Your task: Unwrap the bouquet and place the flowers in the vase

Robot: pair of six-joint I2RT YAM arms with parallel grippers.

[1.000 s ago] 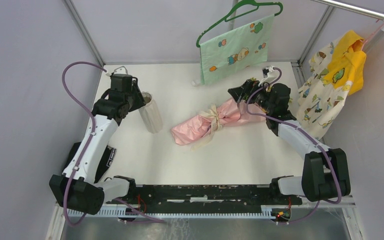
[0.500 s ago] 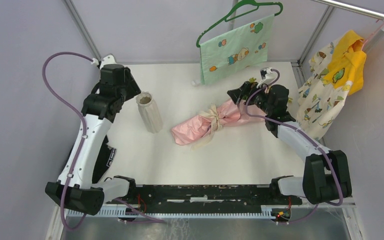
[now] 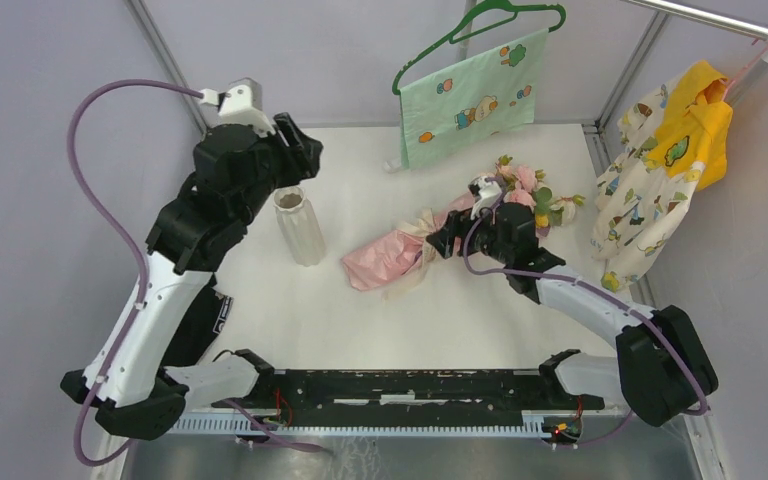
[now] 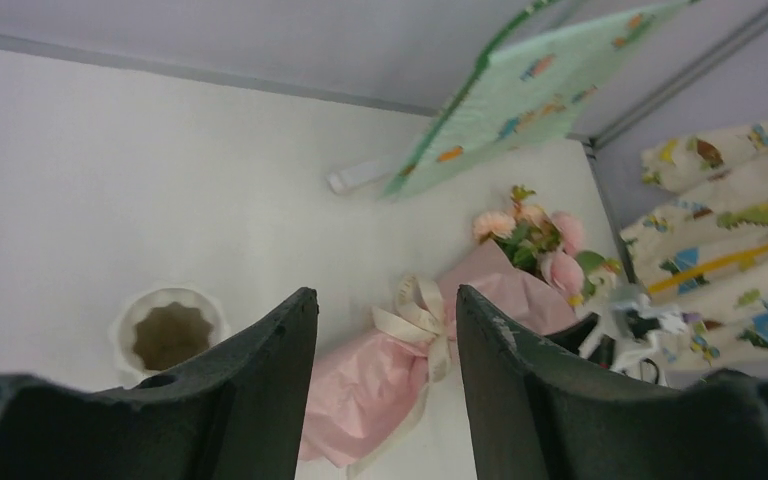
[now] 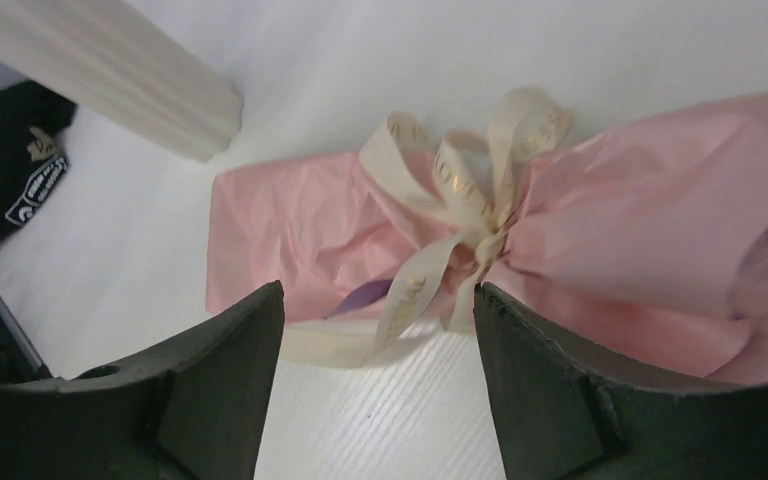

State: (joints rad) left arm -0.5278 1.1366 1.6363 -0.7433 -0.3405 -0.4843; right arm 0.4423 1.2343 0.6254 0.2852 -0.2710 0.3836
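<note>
Gold lettering runs along the cream ribbon (image 5: 460, 200), too small to read. The right gripper (image 5: 378, 300) hangs spread just over that bow, pinching nothing. The pink-wrapped bouquet (image 3: 390, 258) lies on the table (image 3: 360, 310) beneath it, its flowers (image 3: 525, 188) pointing to 2 o'clock in the top view. The left gripper (image 4: 385, 300) is raised, likewise spread and empty, with the upright vase (image 3: 300, 228) at its 6 o'clock.

The bouquet (image 3: 392, 258) is wrapped in pale pink paper with a sliver of purple inside, tied with a cream ribbon (image 5: 465, 190) lettered in gold. The flowers (image 3: 523, 186) are pink and peach among green leaves. The vase (image 3: 300, 232) is white and ribbed, the desk (image 3: 360, 320) white. The hanging cloth (image 3: 472, 100) is mint green with a cartoon print.
</note>
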